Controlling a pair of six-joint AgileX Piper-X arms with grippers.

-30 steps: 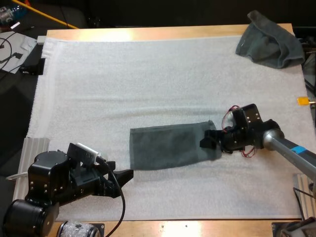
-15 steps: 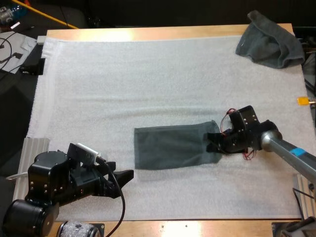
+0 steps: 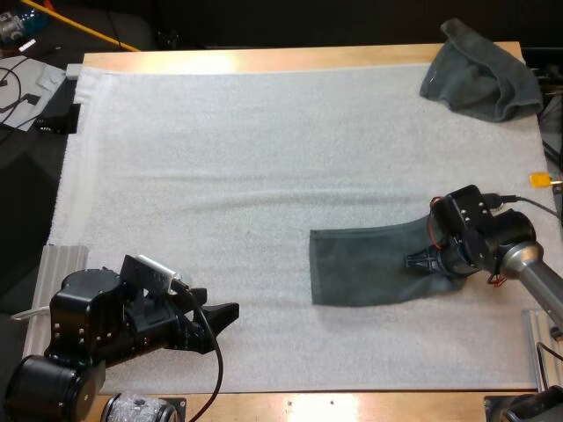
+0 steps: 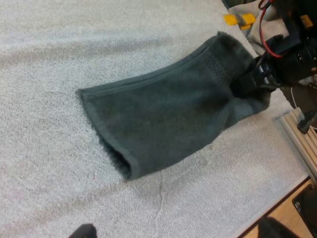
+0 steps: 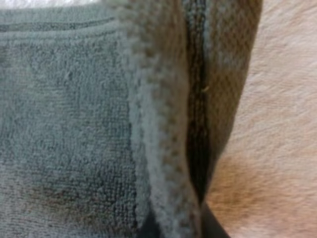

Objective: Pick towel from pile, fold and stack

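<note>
The right pincer (image 3: 422,261) pinches the right end of the folded towel (image 3: 365,268) lying flat just right of the middle of the worktop (image 3: 264,59), the left pincer (image 3: 222,315) gapes wide near the near-left corner, and a crumpled towel (image 3: 479,70) sits at the far-right corner.

Holding left arm (image 3: 92,321) folded low at near left, left gripper (image 3: 230,313) aimed right, fingers apart, touching nothing. Reaching in from the right with right arm (image 3: 532,268), wrist bent down, right gripper (image 3: 420,260) apparently pinched on the towel (image 3: 365,268) end, fingertips buried in cloth.
</note>
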